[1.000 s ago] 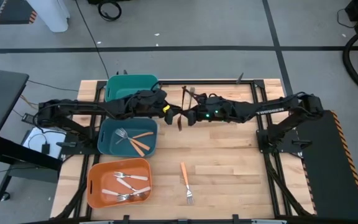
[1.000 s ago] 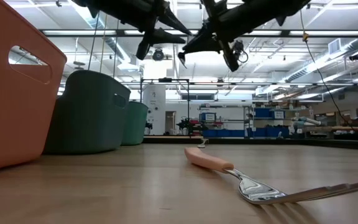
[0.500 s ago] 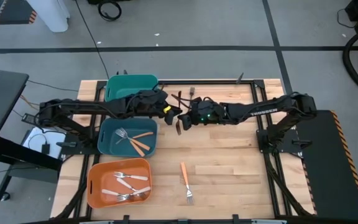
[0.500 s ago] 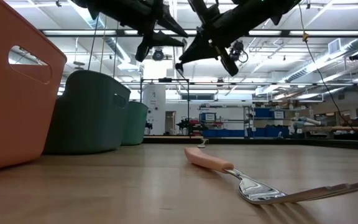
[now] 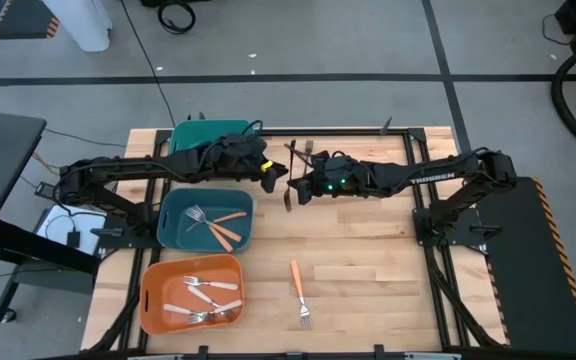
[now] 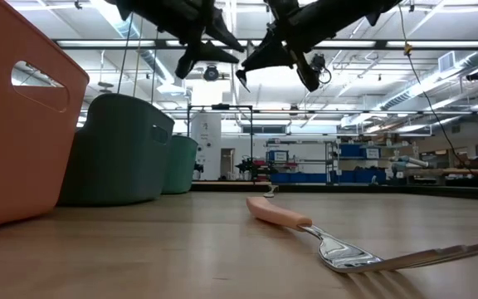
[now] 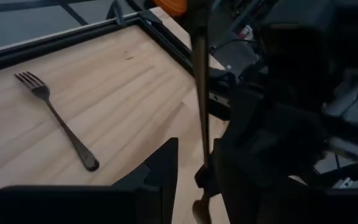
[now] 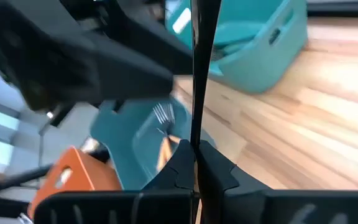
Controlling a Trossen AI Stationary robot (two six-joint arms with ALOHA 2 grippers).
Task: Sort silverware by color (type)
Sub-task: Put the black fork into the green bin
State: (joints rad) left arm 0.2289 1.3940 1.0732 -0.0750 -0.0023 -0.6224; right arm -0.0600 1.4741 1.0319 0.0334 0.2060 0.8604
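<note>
While both arms meet high over the back of the surface (image 5: 368,250), the right claw (image 5: 290,188) is clamped on a dark utensil (image 5: 288,196), just beside the left claw (image 5: 271,173), whose fingers stand apart around nothing I can see. Which end of the utensil is gripped is hard to tell. Near it, a black fork (image 7: 55,120) lies flat. The rearmost teal bin (image 5: 208,135) is mostly hidden under the left arm.

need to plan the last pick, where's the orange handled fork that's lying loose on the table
In the high view the orange-handled fork lies alone on the wood at the table's near middle, right of the orange bin.
</note>
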